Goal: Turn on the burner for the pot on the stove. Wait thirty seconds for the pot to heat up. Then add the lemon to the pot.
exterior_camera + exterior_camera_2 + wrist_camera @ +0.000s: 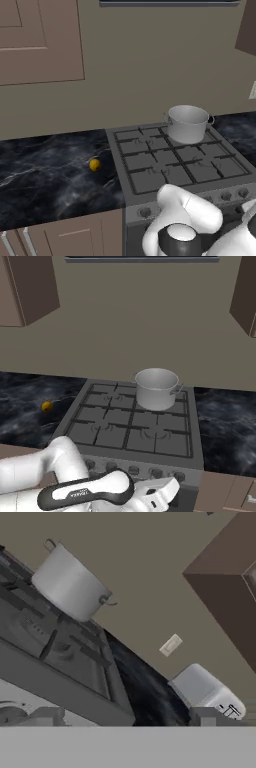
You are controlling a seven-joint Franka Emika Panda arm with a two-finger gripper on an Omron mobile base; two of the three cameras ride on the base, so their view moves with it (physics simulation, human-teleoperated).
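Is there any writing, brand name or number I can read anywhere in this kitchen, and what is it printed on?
White lettering on the dark sleeve of the robot arm: too small and blurred to read.
Dark marks on the side of the white appliance on the counter: too small to read.
Stove, its knobs and the pot: no writing shows.

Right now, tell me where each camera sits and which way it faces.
Left base view: behind the arm's left, looking down at the stove, pot and lemon; arm lower right.
Right base view: behind its right, same stove, pot and lemon; arm lower left.
Hand view: rolled, low by the stove front, facing pot and wall.
All share the pot.
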